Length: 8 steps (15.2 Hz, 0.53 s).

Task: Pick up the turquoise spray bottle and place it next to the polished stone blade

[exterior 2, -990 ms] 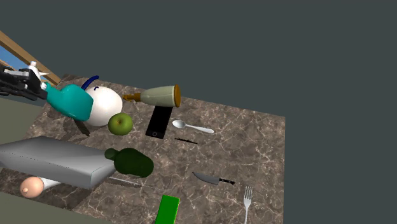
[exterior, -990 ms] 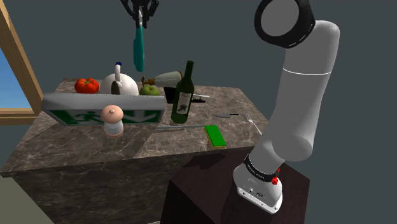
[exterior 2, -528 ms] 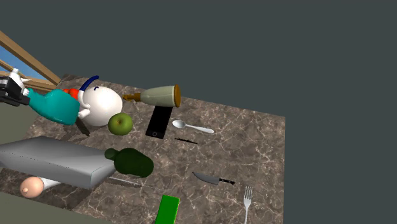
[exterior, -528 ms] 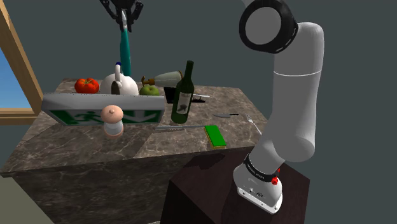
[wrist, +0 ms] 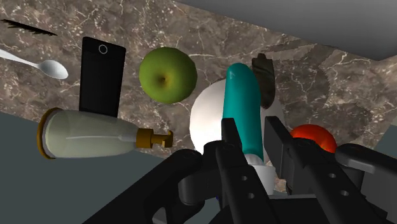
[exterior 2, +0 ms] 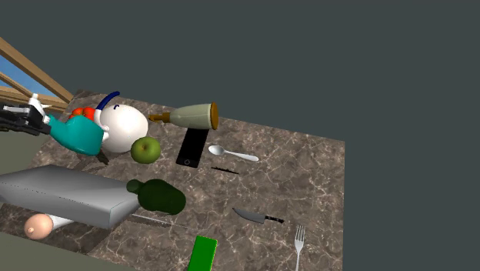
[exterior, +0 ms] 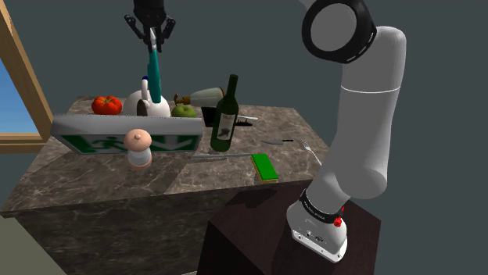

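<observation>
The hand [exterior: 153, 41] has come down a little since a moment ago, and the teal spray bottle [exterior: 154, 78] came down with it. The black fingers [wrist: 230, 137] are squeezed tight on the bottle's white top. The bottle hangs straight down under the hand, over the far left part of the table [exterior: 94, 183] in the shoulder view. Its low end is right by the round white teapot [exterior 2: 123, 127]. The dark stone blade [wrist: 263, 79] stands upright just beside that teapot.

From the shoulder view's left there is a wooden window frame [exterior: 16, 70], a red tomato [exterior: 107, 105], a long grey box [exterior: 125, 134], a green apple [exterior: 184, 111], a standing green wine bottle [exterior: 225, 117] and a flat green card [exterior: 264, 166]. The table top is brown marble. The wall behind is dark grey.
</observation>
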Motion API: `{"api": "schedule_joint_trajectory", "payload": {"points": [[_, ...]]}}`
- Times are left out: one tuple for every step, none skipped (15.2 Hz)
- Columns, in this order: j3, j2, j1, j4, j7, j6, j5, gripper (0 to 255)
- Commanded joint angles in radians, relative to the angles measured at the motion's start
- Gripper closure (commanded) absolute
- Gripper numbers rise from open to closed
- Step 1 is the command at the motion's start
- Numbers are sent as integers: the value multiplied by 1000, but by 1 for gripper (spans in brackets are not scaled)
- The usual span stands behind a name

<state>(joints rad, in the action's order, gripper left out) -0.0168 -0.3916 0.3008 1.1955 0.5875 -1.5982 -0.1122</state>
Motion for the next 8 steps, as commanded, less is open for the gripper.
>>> {"api": "schedule_joint_trajectory", "payload": {"points": [[0, 11, 0, 47, 5, -36, -1, 255], [1, 15, 0, 65, 7, -51, -1, 255], [1, 18, 0, 84, 8, -66, -1, 255], [1, 20, 0, 101, 10, -81, -1, 255], [1, 23, 0, 118, 11, -95, -1, 255], [1, 25, 0, 134, 13, -110, -2, 255], [1, 26, -1, 150, 14, -124, -2, 255], [1, 28, -1, 166, 16, -138, -2, 255]]}}
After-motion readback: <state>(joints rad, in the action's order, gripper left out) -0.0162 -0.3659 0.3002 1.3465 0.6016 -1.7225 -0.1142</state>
